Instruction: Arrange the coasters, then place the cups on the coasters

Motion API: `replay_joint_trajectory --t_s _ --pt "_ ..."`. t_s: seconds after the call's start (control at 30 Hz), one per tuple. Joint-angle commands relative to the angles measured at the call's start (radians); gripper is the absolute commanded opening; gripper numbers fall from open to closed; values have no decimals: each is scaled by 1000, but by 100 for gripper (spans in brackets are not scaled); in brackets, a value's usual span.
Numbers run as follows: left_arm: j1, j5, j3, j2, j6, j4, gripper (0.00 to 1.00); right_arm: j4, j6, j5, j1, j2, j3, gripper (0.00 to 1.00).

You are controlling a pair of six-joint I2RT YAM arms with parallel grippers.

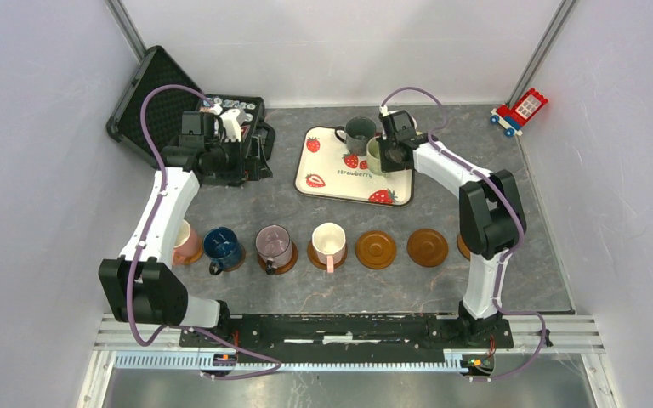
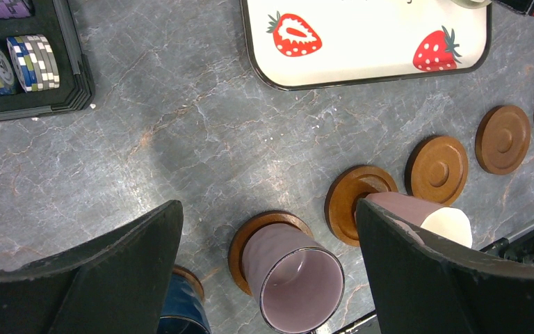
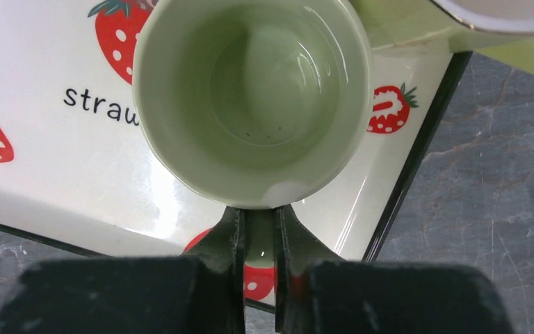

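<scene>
Several brown coasters lie in a row along the near table. A pink cup [image 1: 185, 242], a navy cup [image 1: 221, 246], a mauve cup [image 1: 274, 245] and a cream cup [image 1: 329, 242] each stand on one. Two coasters [image 1: 375, 250] [image 1: 428, 247] are bare, and a third [image 1: 463, 246] is half hidden by the right arm. My right gripper [image 3: 258, 223] is shut on the handle of the light green cup [image 3: 250, 90], which stands on the strawberry tray [image 3: 42, 160]. A dark grey-green cup [image 1: 359, 132] stands behind it. My left gripper [image 2: 268, 207] hangs open and holds nothing, high above the table behind the mauve cup [image 2: 299, 278].
An open black case [image 1: 149, 98] with striped poker chips [image 2: 31, 62] sits at the back left, under my left arm. A yellow-green cup [image 3: 528, 56] stands close beside the light green one on the tray. A red and blue toy [image 1: 520, 110] lies at the back right.
</scene>
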State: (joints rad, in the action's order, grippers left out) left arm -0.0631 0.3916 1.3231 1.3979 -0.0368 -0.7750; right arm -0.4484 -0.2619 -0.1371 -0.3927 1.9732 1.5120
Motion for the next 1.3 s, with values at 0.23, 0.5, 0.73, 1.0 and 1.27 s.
replay_joint_trajectory --t_s 0.23,0.5,0.73,1.0,1.27 --pt "3 22 -22 -70 5 55 100 21 56 -1 -5 -236 -96 0" --pt "3 45 -101 -157 -5 87 100 62 54 36 -24 -419 -241 0" --pt "2 1 -125 -186 -54 94 100 54 25 36 -77 -589 -385 0" --pt "2 18 -159 -193 -133 128 100 45 -42 -21 -224 -791 -584 0" --pt "3 26 -168 -194 -175 141 100 50 -89 -3 -307 -896 -720 0"
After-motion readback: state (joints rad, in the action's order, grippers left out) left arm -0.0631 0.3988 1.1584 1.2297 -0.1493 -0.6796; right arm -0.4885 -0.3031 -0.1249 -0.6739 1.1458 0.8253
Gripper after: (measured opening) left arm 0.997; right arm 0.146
